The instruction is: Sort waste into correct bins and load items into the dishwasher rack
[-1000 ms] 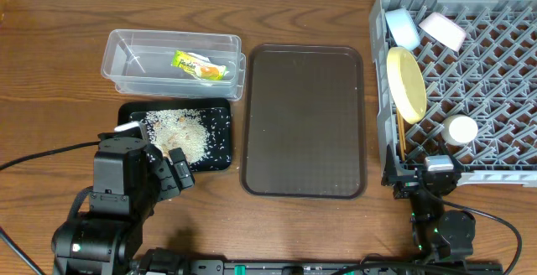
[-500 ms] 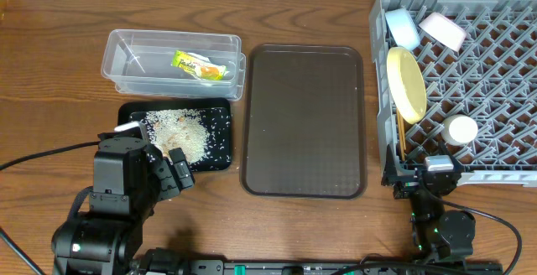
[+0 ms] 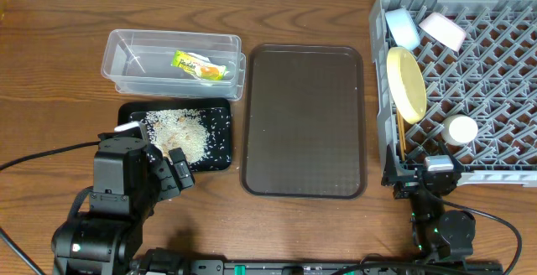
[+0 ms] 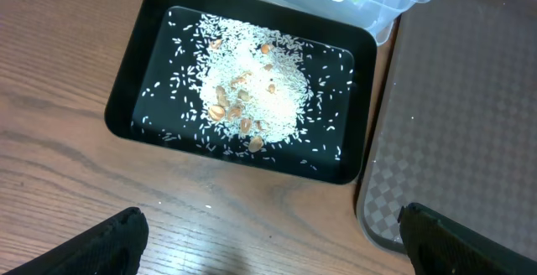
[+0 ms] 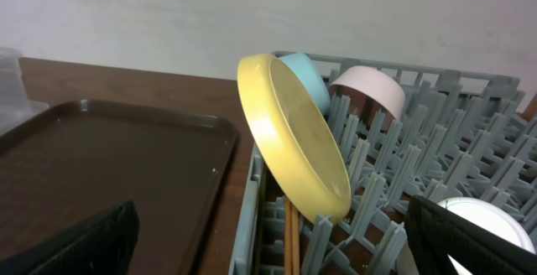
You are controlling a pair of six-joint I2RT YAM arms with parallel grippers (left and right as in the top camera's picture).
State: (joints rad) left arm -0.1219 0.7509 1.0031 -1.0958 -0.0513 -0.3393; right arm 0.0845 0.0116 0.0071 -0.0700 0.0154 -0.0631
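Note:
The grey dishwasher rack (image 3: 495,82) at the right holds the yellow plate (image 3: 406,83) on edge, the light blue bowl (image 3: 403,27), the white bowl (image 3: 442,30), the white cup (image 3: 460,129) and the chopsticks (image 3: 401,137). The plate (image 5: 294,137) and chopsticks (image 5: 291,241) also show in the right wrist view. The green-and-yellow wrapper (image 3: 200,65) lies in the clear tub (image 3: 126,44). The rice scraps (image 3: 183,132) lie in the black tray (image 3: 134,110), also seen in the left wrist view (image 4: 252,86). My left gripper (image 4: 268,241) is open and empty above the black tray's front edge. My right gripper (image 5: 277,246) is open and empty at the rack's front-left corner.
A large dark brown serving tray (image 3: 304,120) lies between the bins and the rack. Both arm bases sit at the table's front edge, the left arm (image 3: 117,199) just in front of the black tray. A cable runs off to the left.

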